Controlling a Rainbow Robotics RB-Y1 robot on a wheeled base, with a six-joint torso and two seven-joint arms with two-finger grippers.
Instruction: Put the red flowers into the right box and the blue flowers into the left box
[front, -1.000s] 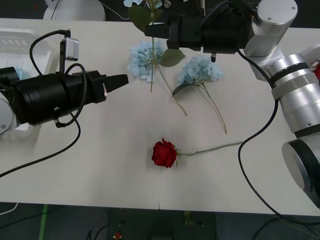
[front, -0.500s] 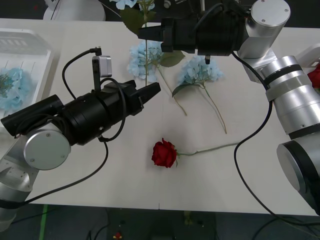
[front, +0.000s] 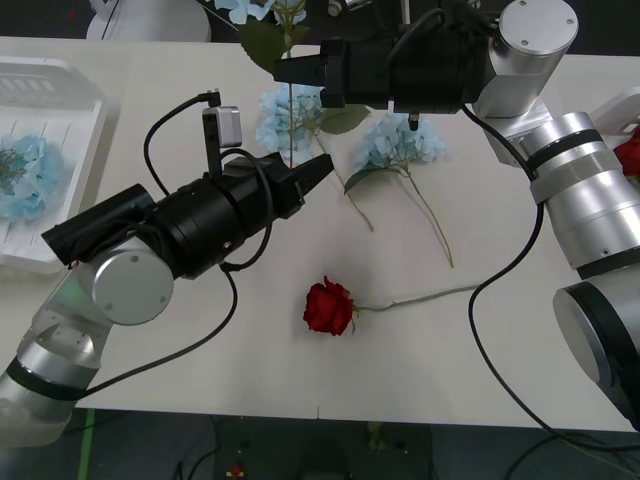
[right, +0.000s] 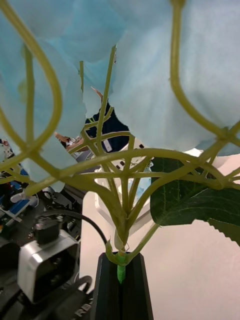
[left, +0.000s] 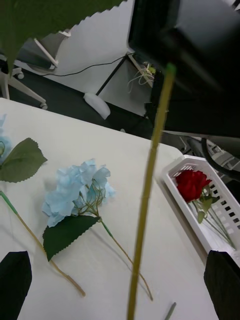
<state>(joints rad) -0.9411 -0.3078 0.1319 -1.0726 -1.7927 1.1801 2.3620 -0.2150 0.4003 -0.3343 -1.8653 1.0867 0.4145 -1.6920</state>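
**Blue flowers: one held aloft, two on the table, one boxed**

Blue flowers (front: 403, 138) lie in several places. One hangs from the right gripper (front: 283, 69) above the far middle of the table (front: 200, 380), its stem (front: 291, 130) dropping straight down and its pale head (right: 150, 60) up at the far edge. In the right wrist view the black fingers (right: 122, 287) are pressed together on the top of that stem, with a big green leaf (right: 195, 200) spreading beside it.

Two more blue heads rest on the table past the middle — one (front: 285, 115) just behind the hanging stem, the other to its right with its stem angled toward the near side. A fourth blue head (front: 25, 175) lies in the left box (front: 60, 80) at the table's left edge.

The left gripper (front: 318, 170) reaches in from the left, its tip close beside the hanging stem. In the left wrist view its fingers (left: 15, 277) are spread wide at the two corners, the stem (left: 147, 200) running between them untouched.

A red rose (front: 329, 306) lies on the near middle of the table, stem pointing right. Another red rose (left: 192, 184) sits in the right box (left: 220, 225) — a white tray at the table's right edge.
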